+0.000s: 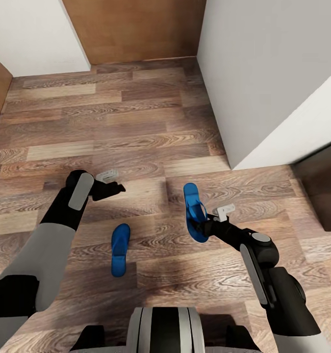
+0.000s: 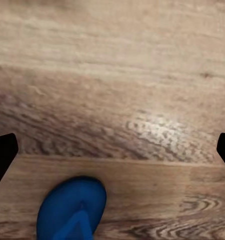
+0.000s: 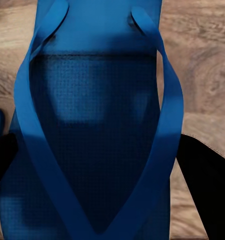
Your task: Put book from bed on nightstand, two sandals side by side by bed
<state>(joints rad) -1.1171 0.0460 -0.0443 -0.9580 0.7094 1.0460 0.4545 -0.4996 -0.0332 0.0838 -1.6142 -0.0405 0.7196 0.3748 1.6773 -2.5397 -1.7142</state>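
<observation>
Between your right gripper's (image 1: pixel 204 226) fingers sits one sandal (image 1: pixel 194 212), clamped at its edge and held off the floor (image 1: pixel 136 127); the right wrist view has its straps and sole (image 3: pixel 97 130) close up, a dark finger (image 3: pixel 205 180) on each side. Your left gripper (image 1: pixel 117 187) hangs over bare planks, jaws spread wide. Near it, the other sandal (image 1: pixel 120 249) lies flat on the floor, its rounded end at the edge of the left wrist view (image 2: pixel 72 210).

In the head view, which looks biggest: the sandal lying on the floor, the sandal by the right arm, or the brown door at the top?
1. Brown door, by far.
2. Sandal at the right gripper (sandal point).
3. Sandal on the floor.
The two sandals look nearly alike; the held one may simply be closer to the camera.
</observation>
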